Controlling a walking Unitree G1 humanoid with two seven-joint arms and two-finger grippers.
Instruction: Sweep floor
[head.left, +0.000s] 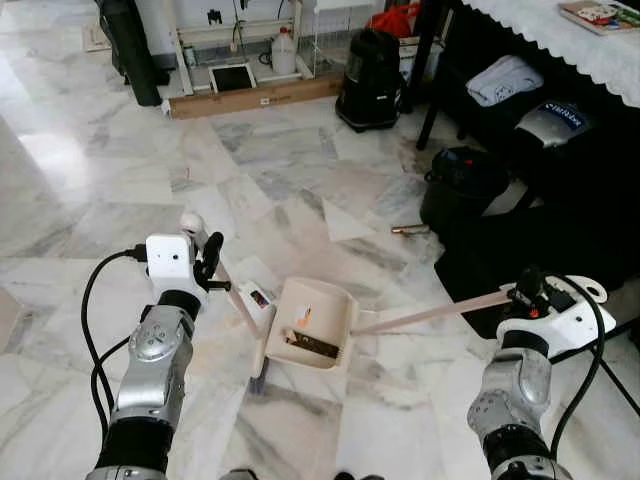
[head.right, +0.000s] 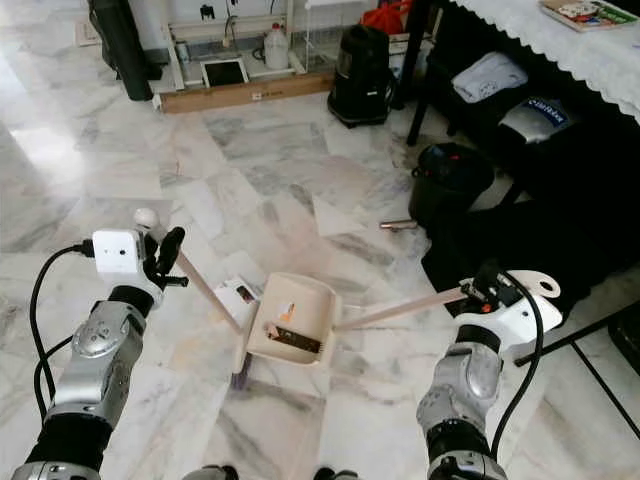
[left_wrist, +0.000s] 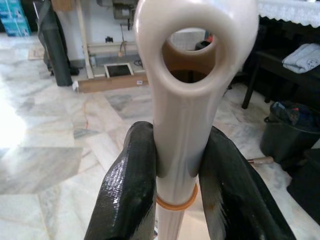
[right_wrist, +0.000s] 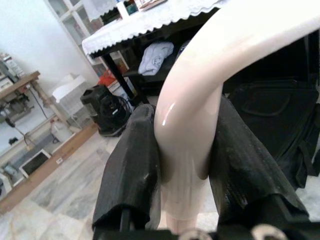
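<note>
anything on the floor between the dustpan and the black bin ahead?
Between dustpan and bin: bare marble, plus a small brown cylindrical item near the bin, seen in the left eye view.

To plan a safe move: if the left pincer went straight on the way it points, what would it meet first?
Probably bare marble floor. The left pincer, shut on the broom handle, points toward the far shelf, but depth is unclear.
</note>
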